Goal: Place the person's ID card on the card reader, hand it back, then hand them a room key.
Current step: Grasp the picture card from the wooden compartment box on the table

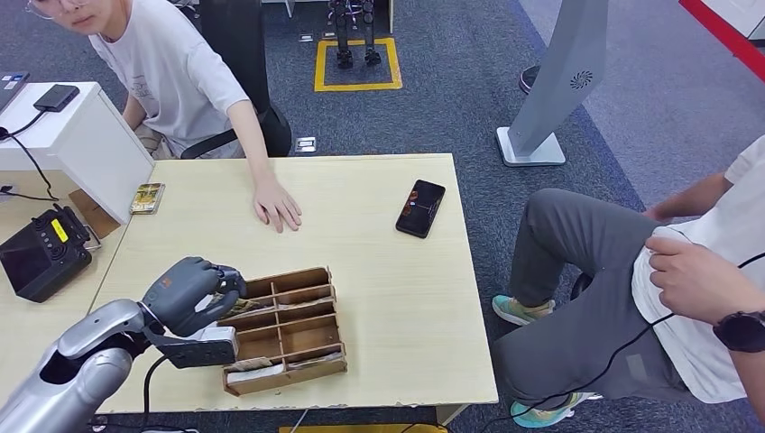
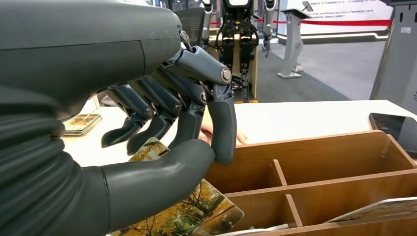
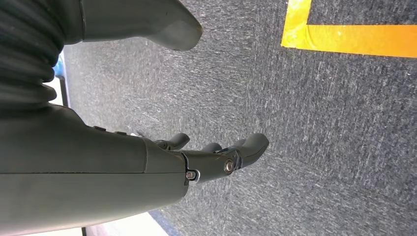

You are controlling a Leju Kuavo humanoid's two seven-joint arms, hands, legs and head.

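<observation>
Left wrist view showed the left hand [image 2: 162, 123] pinching a thin room key card [image 2: 187, 206] between thumb and fingers, at the wooden divider box [image 1: 289, 329] on the counter [image 1: 388, 280]. I judged it light, stiff and slick, best held by its edges; its autumn-tree print carried no legible writing. The right hand [image 3: 206, 157] hung loosely spread above the carpet.

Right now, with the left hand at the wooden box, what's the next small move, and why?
Probably lift the left hand straight up out of the wooden box. In the left wrist view its thumb and a finger already pinch a card printed with yellow trees, whose lower end sits in a compartment. Once it clears the dividers, it can go toward the person's hand resting on the table.
</observation>
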